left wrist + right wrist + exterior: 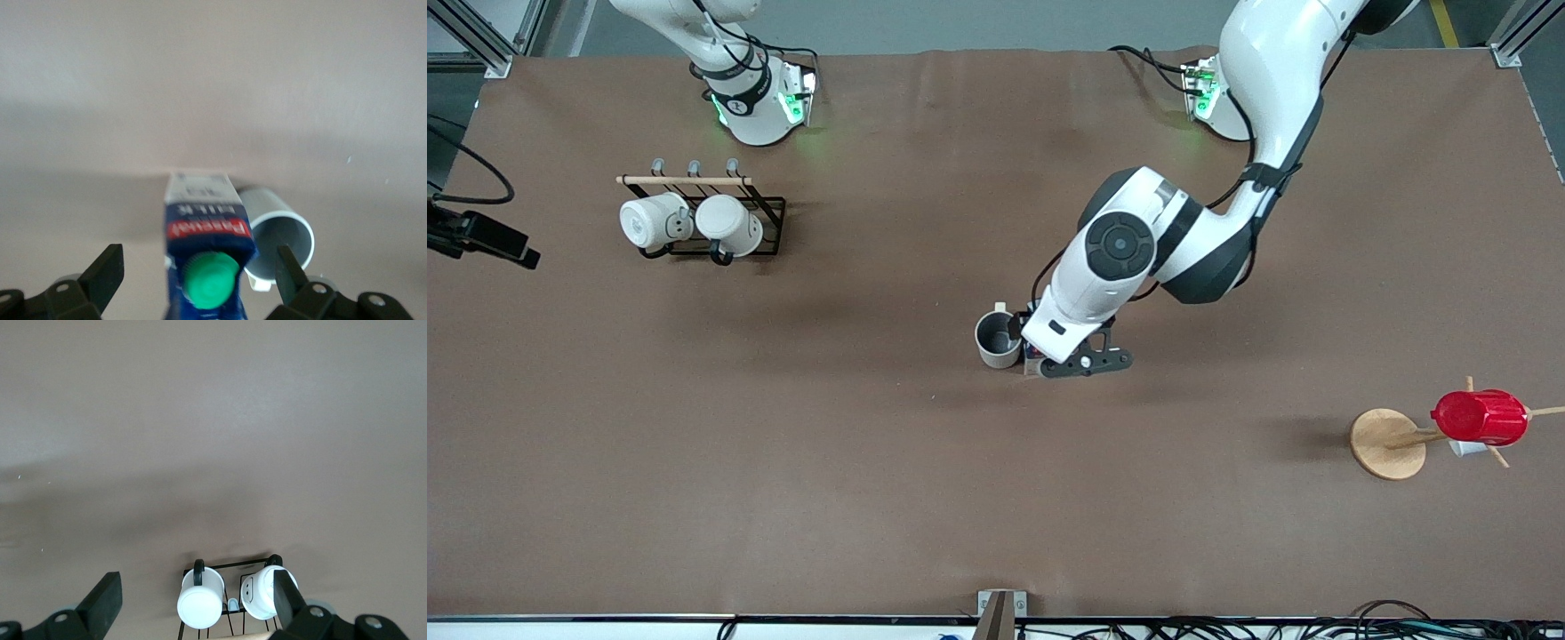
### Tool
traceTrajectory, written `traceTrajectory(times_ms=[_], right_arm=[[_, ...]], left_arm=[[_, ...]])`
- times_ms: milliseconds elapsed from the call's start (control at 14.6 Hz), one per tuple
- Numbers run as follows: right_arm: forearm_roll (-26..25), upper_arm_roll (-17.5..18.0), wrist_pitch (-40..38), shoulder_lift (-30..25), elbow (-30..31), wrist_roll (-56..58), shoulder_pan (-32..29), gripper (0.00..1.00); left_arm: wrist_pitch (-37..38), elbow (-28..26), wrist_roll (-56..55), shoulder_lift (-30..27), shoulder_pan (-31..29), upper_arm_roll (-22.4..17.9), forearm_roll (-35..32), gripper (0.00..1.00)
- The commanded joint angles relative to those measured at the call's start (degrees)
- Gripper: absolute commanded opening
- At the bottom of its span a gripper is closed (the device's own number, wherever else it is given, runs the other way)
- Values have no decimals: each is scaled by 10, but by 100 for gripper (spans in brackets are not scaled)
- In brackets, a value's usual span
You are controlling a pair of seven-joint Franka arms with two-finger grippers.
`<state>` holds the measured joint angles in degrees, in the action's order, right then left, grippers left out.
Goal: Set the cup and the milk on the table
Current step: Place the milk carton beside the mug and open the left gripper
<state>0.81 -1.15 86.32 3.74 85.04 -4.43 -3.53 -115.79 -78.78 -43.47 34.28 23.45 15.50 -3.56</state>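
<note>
The milk, a small carton with a dark blue top, green cap and red label, stands on the brown table near its middle. The cup, cream-white with a dark grey inside, stands upright right beside it, toward the right arm's end; it also shows in the left wrist view. My left gripper is open over the milk, with one finger on each side of the carton and a gap at both. In the front view the left hand hides most of the milk. My right gripper is open and empty, waiting high over the mug rack.
A black wire rack with two white mugs stands near the right arm's base. A wooden stand with a round disc base carries a bright red cup toward the left arm's end.
</note>
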Motion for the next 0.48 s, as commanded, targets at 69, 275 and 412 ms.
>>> traceTrajectory(times_ms=[69, 275, 412], right_arm=[[8, -17, 14, -30, 36, 8, 14, 100], [9, -16, 11, -29, 29, 7, 14, 100], [9, -14, 11, -29, 29, 7, 14, 100]], left_arm=[[45, 28, 66, -45, -39, -10, -30, 100], [75, 28, 95, -86, -86, -9, -30, 100], [93, 28, 119, -112, -142, -5, -31, 100]])
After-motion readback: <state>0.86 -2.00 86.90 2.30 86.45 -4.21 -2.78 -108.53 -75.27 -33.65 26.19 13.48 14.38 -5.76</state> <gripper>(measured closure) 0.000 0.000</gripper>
